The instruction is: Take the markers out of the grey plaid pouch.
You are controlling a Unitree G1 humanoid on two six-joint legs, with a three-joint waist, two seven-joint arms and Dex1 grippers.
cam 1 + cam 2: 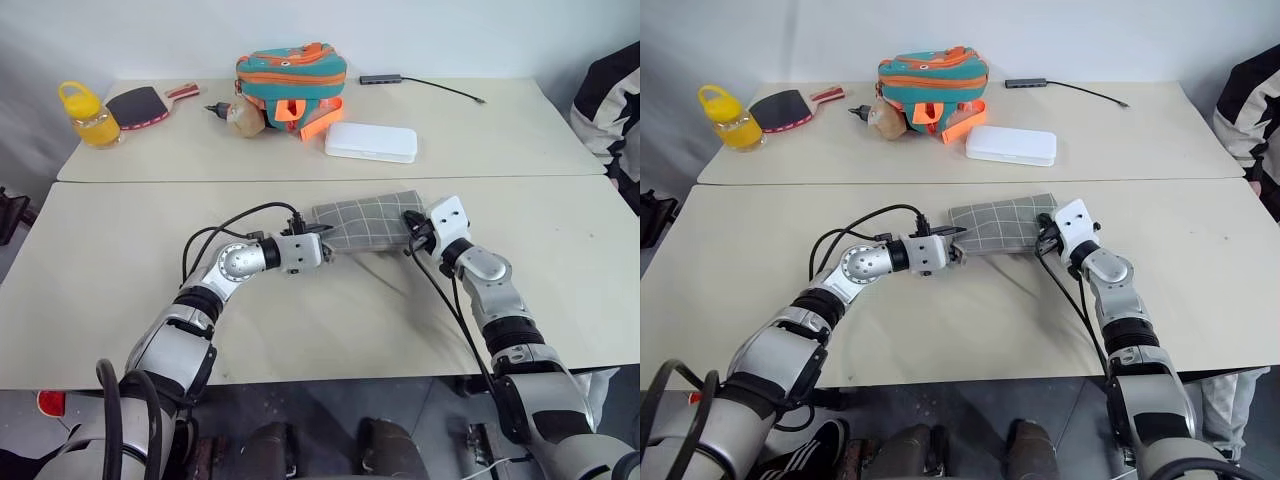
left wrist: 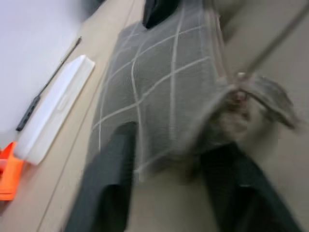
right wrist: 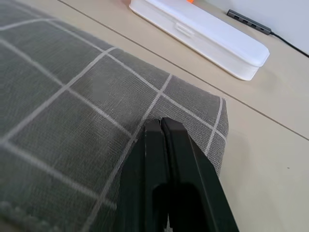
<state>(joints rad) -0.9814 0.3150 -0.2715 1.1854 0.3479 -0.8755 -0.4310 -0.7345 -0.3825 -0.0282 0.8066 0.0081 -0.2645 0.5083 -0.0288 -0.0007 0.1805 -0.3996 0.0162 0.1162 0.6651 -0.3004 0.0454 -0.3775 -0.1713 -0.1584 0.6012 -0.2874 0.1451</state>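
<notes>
On the table (image 1: 120, 300), right gripper (image 3: 161, 126) rests shut on the pouch (image 1: 365, 222) at one end; left gripper (image 2: 166, 169) straddles its other end, fingers apart.

Bare table (image 1: 330, 320) lies around the pouch (image 1: 365, 222); the white box (image 1: 371, 141) sits well beyond.

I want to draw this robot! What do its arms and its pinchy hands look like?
Both arms are shiny silver-grey with black bands at the joints. White blocks sit at the wrists. Loose black cables loop along them. The left gripper and right gripper each have two flat black fingers.
</notes>
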